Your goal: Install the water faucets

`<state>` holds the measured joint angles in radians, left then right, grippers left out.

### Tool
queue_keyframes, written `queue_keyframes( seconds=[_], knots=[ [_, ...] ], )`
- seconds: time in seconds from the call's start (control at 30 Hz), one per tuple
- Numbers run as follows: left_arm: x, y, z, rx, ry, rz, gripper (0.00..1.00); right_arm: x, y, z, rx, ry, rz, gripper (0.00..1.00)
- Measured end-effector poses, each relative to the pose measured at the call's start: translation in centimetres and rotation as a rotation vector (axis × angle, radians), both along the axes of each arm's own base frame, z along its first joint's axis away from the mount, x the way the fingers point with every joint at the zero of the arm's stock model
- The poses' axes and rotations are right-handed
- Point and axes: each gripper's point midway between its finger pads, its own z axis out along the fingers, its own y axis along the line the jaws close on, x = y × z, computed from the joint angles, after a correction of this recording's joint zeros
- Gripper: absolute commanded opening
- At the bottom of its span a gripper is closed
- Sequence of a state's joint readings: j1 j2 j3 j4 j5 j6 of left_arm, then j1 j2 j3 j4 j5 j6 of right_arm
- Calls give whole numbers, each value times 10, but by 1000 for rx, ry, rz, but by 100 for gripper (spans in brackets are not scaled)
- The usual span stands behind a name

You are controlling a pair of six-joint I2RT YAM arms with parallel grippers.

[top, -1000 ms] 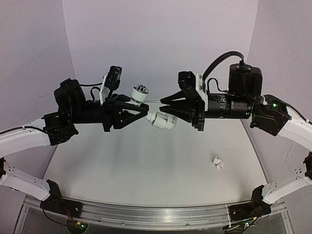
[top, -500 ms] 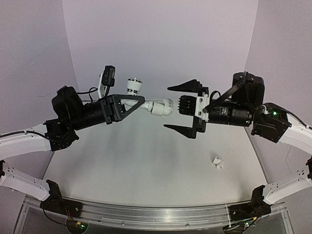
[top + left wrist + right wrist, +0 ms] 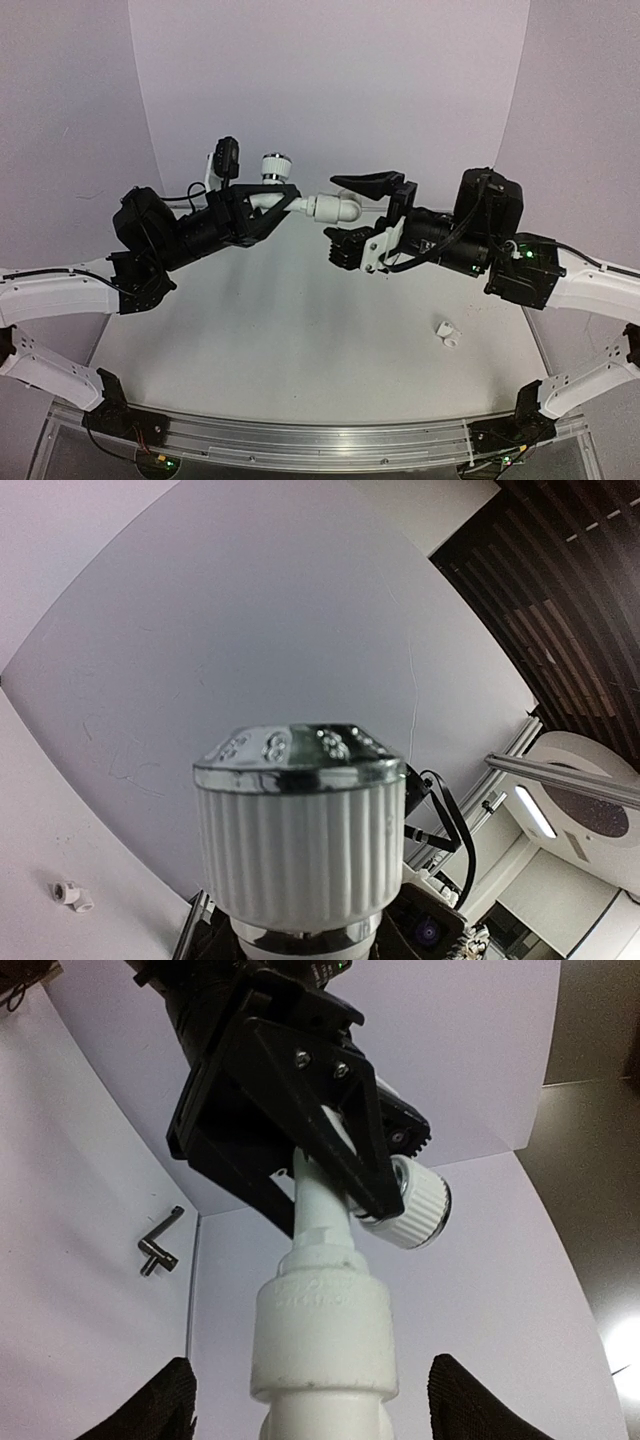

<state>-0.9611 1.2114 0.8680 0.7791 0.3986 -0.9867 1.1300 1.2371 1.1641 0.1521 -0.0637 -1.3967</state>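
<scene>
My left gripper is shut on the white faucet body, held in the air above the table. Its ribbed round knob points up and fills the left wrist view. A white tubular fitting sits on the faucet's end, pointing toward my right arm. My right gripper is open, with one finger above and one below the fitting, not touching it. In the right wrist view the fitting stands between the spread fingertips, with the left gripper behind it. A second small white part lies on the table.
A dark metal crank-shaped bar lies on the white table near the back wall. The small white part also shows in the left wrist view. The white table has flat white walls behind and an aluminium rail at the near edge.
One second ago my right gripper was closed on the fitting. It opened, then rolled about a quarter turn and stayed around the fitting. My left gripper lifted the faucet slightly.
</scene>
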Motion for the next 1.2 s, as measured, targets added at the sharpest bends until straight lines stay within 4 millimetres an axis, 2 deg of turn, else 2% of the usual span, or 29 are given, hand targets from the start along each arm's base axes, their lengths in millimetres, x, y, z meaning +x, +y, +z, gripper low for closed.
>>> queue_keyframes(
  seconds=[0.27,0.47,0.63,0.9,1.07,1.2],
  knots=[
    [-1,-2,0,-26,19,-25,0,3,4,9,25,-55,-19,24],
    [0,-2,-1,-22,22,-24,0,2,4,6,14,-54,-18,8],
    [3,-4,-7,10,0,-5,0,3,4,-1,5,26,-21,0],
    [4,-7,-18,64,-53,5,0,2,4,-11,-2,251,-24,0],
    [0,-11,-26,104,-126,-20,0,-10,5,-20,17,460,18,0],
    [-7,-8,-19,89,-243,-15,0,-19,8,-9,103,612,62,0]
  ],
)
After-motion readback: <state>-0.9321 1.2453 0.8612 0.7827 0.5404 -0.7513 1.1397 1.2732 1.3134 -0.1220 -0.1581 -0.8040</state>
